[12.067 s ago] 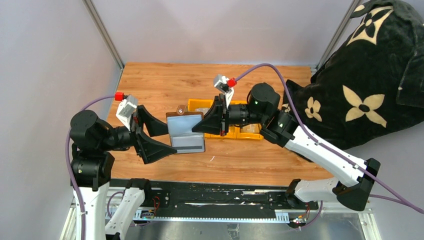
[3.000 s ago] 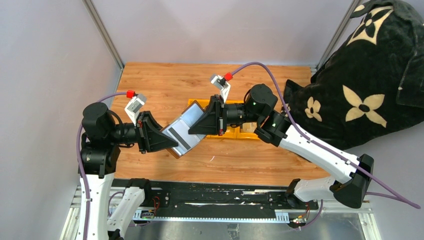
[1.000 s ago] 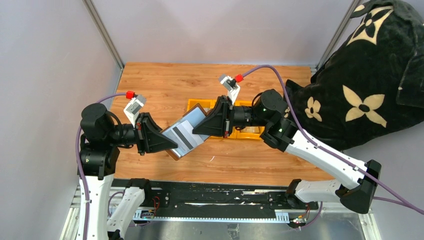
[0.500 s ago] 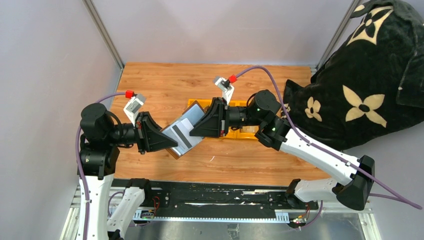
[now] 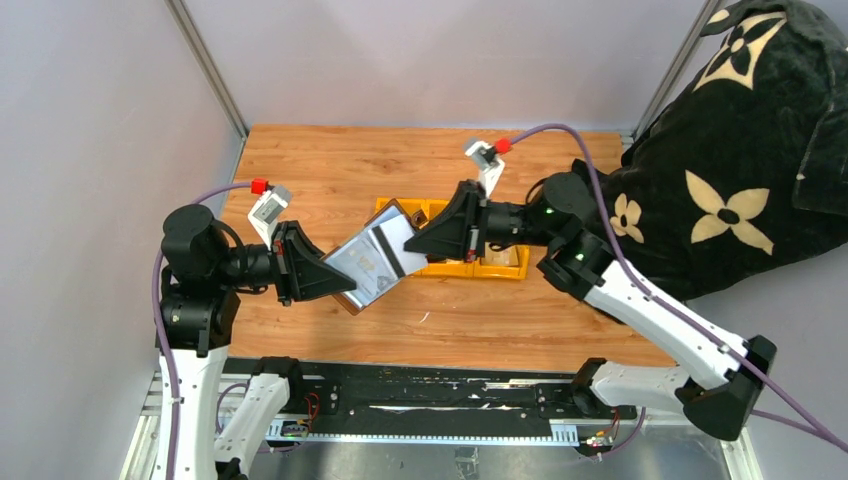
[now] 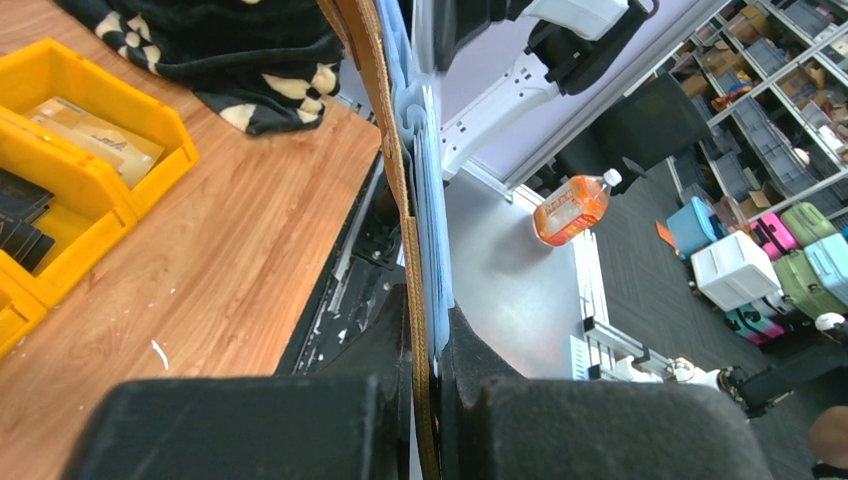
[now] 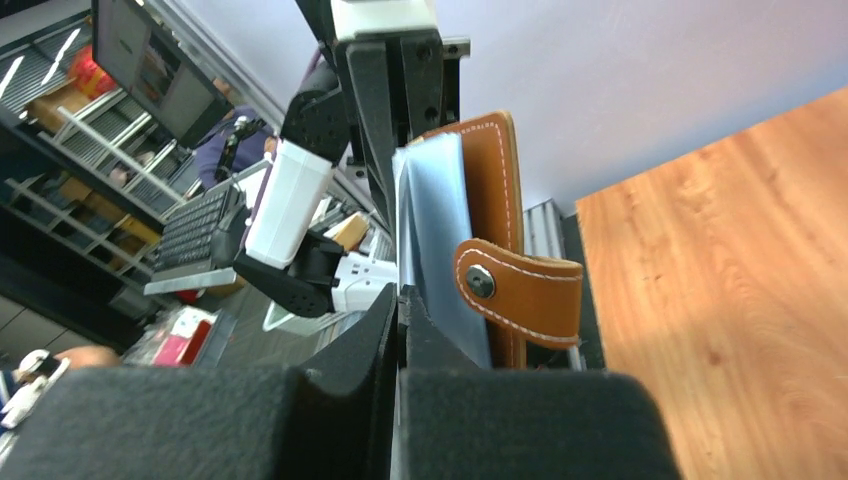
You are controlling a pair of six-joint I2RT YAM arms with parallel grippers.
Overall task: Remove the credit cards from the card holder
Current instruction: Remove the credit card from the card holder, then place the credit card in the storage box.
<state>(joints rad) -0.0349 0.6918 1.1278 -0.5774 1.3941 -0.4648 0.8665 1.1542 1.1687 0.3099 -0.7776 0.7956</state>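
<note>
The card holder [image 5: 352, 272] is held up above the table, open, brown outside and silvery-grey inside. My left gripper [image 5: 335, 282] is shut on its lower left edge; in the left wrist view the jaws [image 6: 425, 335] pinch the card holder [image 6: 393, 150] edge-on. A silvery credit card [image 5: 386, 250] with a black stripe sticks out of the holder toward the right. My right gripper [image 5: 409, 246] is shut on that card's right end. In the right wrist view the gripper [image 7: 398, 300] is pressed shut beside the card holder [image 7: 500, 180] and its snap strap [image 7: 520, 285].
A yellow three-compartment bin [image 5: 497, 268] lies behind the right gripper; the left wrist view shows the bin [image 6: 110, 205] holding a tan card [image 6: 85, 128] and dark cards [image 6: 15, 215]. A black flower-patterned blanket [image 5: 740, 150] covers the table's right edge.
My right arm has drawn back to the right and the striped card has slid up and right, partly out of the holder. The left gripper and the holder have stayed put.
</note>
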